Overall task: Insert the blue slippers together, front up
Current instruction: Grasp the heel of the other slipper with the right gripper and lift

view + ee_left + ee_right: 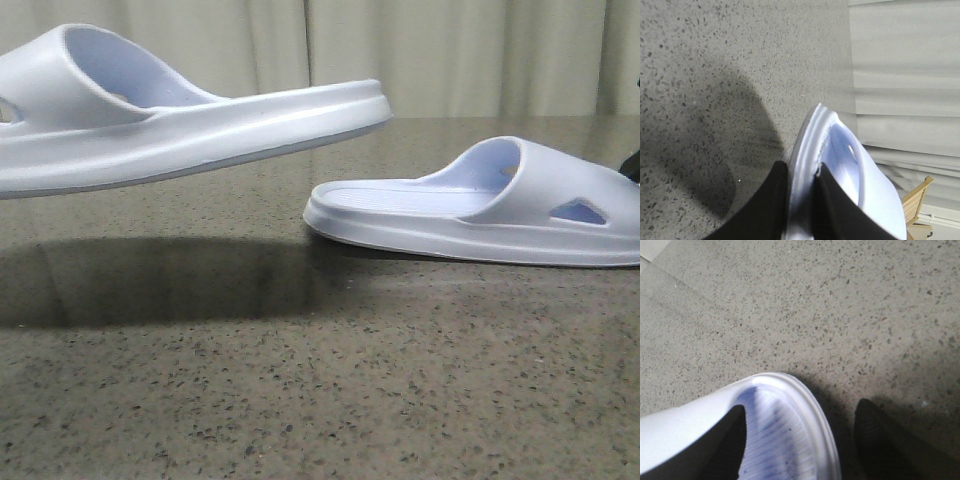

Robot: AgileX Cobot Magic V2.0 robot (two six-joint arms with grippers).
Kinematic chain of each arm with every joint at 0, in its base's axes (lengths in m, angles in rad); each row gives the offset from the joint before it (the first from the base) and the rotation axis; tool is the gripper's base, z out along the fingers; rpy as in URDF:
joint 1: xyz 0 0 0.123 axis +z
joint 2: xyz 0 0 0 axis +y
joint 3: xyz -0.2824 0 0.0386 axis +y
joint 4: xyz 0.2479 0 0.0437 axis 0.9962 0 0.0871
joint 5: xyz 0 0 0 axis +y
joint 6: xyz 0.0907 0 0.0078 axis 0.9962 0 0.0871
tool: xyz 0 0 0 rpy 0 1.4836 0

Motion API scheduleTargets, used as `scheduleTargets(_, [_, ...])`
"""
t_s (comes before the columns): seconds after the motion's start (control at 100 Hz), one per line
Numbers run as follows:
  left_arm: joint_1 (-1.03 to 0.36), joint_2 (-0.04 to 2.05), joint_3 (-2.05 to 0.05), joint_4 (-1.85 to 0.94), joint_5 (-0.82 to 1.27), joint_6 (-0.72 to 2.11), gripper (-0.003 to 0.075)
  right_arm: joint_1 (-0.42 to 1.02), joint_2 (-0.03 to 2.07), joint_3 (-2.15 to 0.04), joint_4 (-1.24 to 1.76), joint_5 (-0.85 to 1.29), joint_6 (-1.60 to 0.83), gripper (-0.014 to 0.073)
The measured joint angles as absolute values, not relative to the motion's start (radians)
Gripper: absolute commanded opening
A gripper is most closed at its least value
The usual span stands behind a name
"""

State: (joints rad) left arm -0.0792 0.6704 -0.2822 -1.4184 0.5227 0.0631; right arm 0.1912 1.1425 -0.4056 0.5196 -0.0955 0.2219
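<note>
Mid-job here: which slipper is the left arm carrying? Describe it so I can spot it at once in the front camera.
Start at the speckled stone table in the front view and look to its left side, above the dark shadow. The lifted slipper hangs there in the air, heel end pointing right. Its twin, the resting slipper, lies flat on the table at right; the left gripper pinches only the raised one.

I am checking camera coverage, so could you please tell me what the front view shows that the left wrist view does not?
Only the front view shows the second slipper lying flat on the table, and the raised slipper hanging clear of it. Only the left wrist view shows the left gripper, its jaws shut on the raised slipper's edge, plus a wooden chair by the curtain. Both show the raised slipper, its shadow, the speckled table and the curtain.
</note>
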Motion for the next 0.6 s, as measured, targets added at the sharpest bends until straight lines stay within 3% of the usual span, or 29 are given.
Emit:
scheduleTargets(0.32, [-0.079, 0.670, -0.282, -1.418, 0.525, 0.063, 0.0027, 0.194, 1.178, -0.406, 0.589, -0.100, 0.222, 0.0001])
scheduleTargets(0.46, [-0.079, 0.670, -0.282, -1.418, 0.525, 0.063, 0.0027, 0.194, 1.186, -0.408, 0.620, -0.100, 0.222, -0.0079])
scheduleTargets(0.6, [-0.079, 0.670, -0.282, -1.418, 0.525, 0.063, 0.0027, 0.195, 1.188, -0.410, 0.631, -0.101, 0.225, -0.0093])
